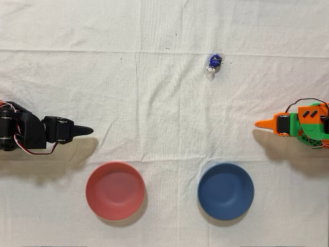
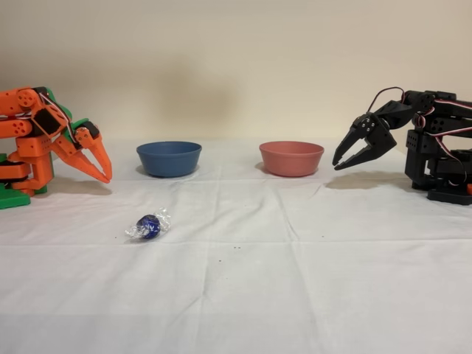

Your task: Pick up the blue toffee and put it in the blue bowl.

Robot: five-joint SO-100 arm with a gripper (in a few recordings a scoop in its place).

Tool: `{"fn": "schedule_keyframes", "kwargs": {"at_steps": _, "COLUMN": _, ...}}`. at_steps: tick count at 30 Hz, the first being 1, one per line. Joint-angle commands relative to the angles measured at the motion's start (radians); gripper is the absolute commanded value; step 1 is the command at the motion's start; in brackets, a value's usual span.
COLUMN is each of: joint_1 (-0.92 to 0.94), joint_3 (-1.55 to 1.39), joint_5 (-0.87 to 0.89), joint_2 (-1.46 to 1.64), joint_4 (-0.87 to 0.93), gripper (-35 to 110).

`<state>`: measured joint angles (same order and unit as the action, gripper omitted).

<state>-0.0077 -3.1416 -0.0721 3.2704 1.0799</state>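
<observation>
Overhead looks down; fixed faces sideways (mirrored).

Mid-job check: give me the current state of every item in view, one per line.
blue toffee: lying on the cloth, wrapped, not gripped
blue bowl: upright, empty
pinkish-red bowl: upright, empty
orange gripper: shut, holding nothing, well away from the toffee
black arm: idle

White-clothed table (image 1: pixel 154 103) (creased) carries blue toffee (image 1: pixel 214 62), blue bowl (image 1: pixel 225 191), pinkish-red bowl (image 1: pixel 114 190).

Cloth-covered robot test table (image 1: pixel 154 77)
</observation>
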Motion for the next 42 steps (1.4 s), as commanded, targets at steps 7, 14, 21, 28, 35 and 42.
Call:
{"fn": "schedule_keyframes", "kwargs": {"at_steps": 7, "joint_1": -0.008, "joint_3": 0.017, "joint_5": -0.015, "joint_2": -0.005, "joint_4": 0.005, "gripper": 0}}
{"fn": "schedule_keyframes", "kwargs": {"at_steps": 14, "joint_1": -0.046, "joint_3": 0.018, "joint_5": -0.120, "joint_2": -0.011, "joint_4": -0.028, "gripper": 0}}
{"fn": "schedule_keyframes", "kwargs": {"at_steps": 21, "joint_1": 0.002, "joint_3": 0.209, "joint_5": -0.221, "joint_2": -0.169, "joint_4": -0.110, "gripper": 0}}
{"fn": "schedule_keyframes", "kwargs": {"at_steps": 28, "joint_1": 0.017, "joint_3": 0.546, "joint_5": -0.225, "joint_2": -0.448, "joint_4": -0.106, "gripper": 0}}
{"fn": "schedule_keyframes", "kwargs": {"at_steps": 35, "joint_1": 0.126, "joint_3": 0.856, "joint_5": -0.100, "joint_2": -0.724, "joint_4": -0.041, "gripper": 0}}
{"fn": "schedule_keyframes", "kwargs": {"at_steps": 42, "joint_1": 0.190, "joint_3": 0.939, "joint_5": -0.046, "joint_2": -0.847, "joint_4": -0.037, "gripper": 0}}
